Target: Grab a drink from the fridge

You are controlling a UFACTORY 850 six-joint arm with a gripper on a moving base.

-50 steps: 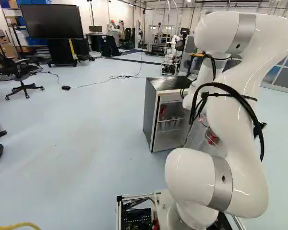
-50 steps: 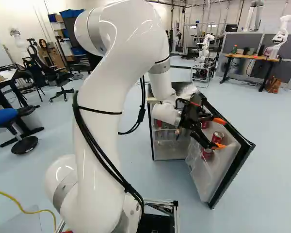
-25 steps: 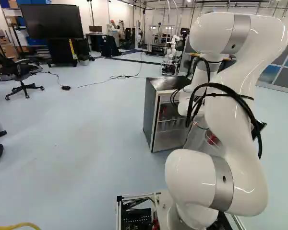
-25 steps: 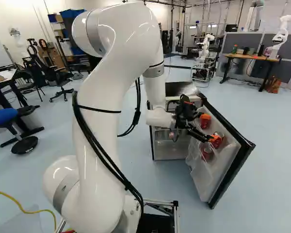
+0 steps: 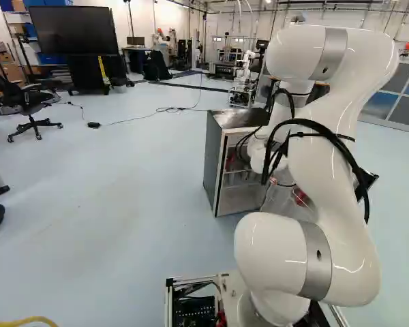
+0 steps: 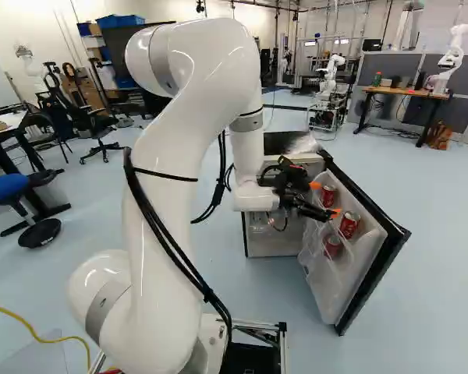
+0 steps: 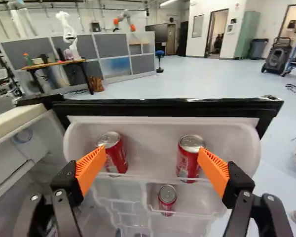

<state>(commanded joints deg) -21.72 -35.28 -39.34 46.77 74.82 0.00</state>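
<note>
Nearest, the glossy white jointed arm (image 6: 207,101) has drawn its black two-fingered end effector (image 7: 152,150) back from the door shelves over the last second, its orange pads spread wide and holding nothing. Beyond it, two red metal soda cans (image 7: 116,159) (image 7: 186,160) still stand on the clear plastic upper shelf, a third red can (image 7: 167,197) below, all inside the open black-edged fridge door (image 6: 364,261). The drink is thus ungrasped; that retreat probably buys room to line up on one can.
</note>
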